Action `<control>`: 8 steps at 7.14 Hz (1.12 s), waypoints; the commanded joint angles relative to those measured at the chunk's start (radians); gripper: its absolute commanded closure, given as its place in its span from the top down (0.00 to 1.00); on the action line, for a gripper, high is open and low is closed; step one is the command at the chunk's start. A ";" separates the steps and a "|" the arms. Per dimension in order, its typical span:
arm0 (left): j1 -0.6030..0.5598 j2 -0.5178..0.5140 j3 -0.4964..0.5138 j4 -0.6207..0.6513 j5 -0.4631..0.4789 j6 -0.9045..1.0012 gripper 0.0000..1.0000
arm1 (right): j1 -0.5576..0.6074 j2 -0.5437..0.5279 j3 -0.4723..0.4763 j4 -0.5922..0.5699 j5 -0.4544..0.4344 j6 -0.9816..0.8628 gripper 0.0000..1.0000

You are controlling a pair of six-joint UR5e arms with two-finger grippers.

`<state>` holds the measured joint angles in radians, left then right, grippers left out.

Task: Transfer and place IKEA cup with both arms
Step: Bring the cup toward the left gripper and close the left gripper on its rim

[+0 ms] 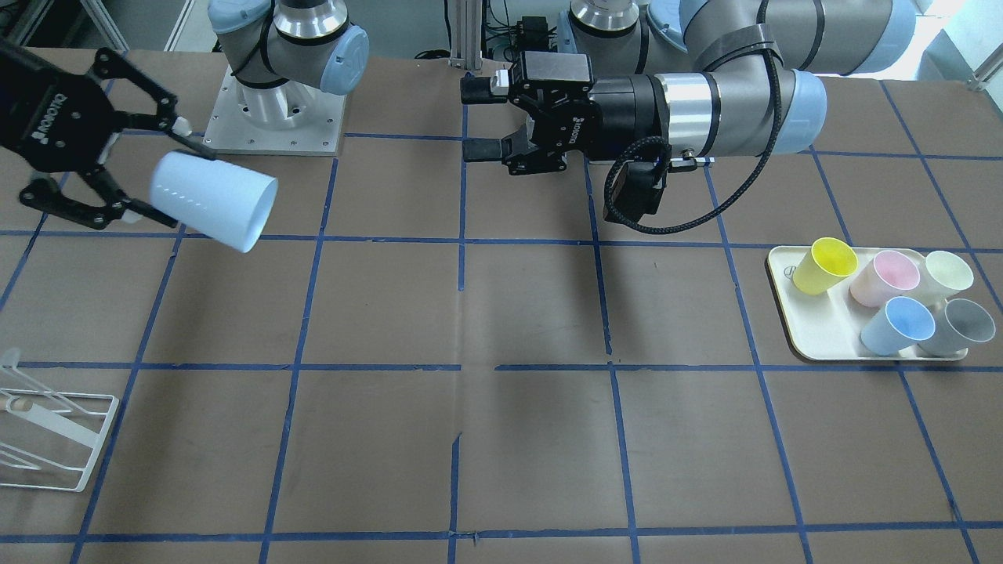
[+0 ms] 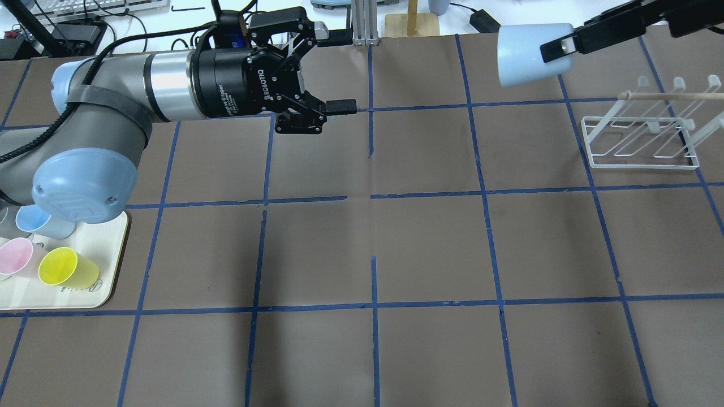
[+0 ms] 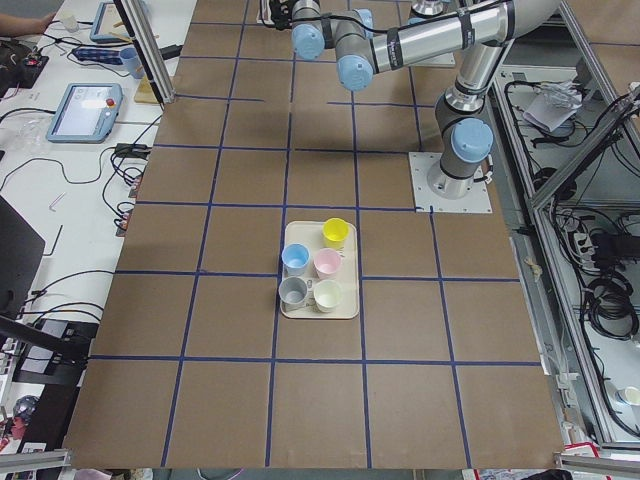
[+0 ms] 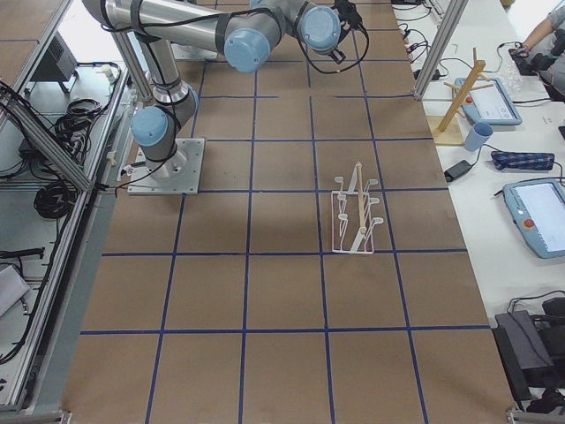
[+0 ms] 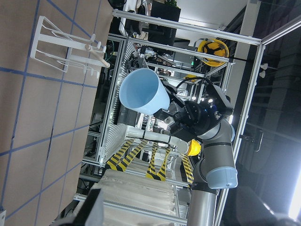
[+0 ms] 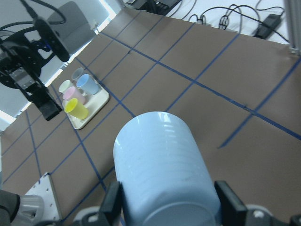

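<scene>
The right gripper (image 1: 174,184) is clamped on the cup (image 1: 215,201) and holds it sideways in the air above the table (image 1: 501,439). The left gripper (image 1: 472,117) has its fingers apart, holds nothing, and is well apart from the cup.

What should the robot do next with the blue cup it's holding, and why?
Probably the right gripper should swing the pale-blue plastic cup over to the left gripper. Its fingers pinch the cup in the air near the white wire rack, while the left gripper is open and empty.
</scene>
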<state>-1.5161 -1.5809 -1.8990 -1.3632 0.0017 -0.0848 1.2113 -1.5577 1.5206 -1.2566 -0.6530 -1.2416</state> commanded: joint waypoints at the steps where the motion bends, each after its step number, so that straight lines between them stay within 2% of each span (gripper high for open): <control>1: -0.012 0.001 0.011 0.016 -0.054 -0.004 1.00 | 0.138 -0.010 0.009 0.061 0.027 -0.021 0.65; 4: -0.010 -0.013 0.003 0.092 -0.052 -0.019 1.00 | 0.238 -0.063 0.010 0.069 0.032 -0.019 0.65; 6: -0.033 -0.027 -0.002 0.093 -0.055 -0.021 1.00 | 0.241 -0.103 0.010 0.072 0.047 -0.013 0.66; 8: -0.055 -0.021 -0.008 0.084 -0.055 -0.038 1.00 | 0.241 -0.093 0.010 0.071 0.049 -0.012 0.66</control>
<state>-1.5606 -1.6052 -1.9032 -1.2732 -0.0533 -0.1104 1.4518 -1.6555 1.5307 -1.1846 -0.6070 -1.2549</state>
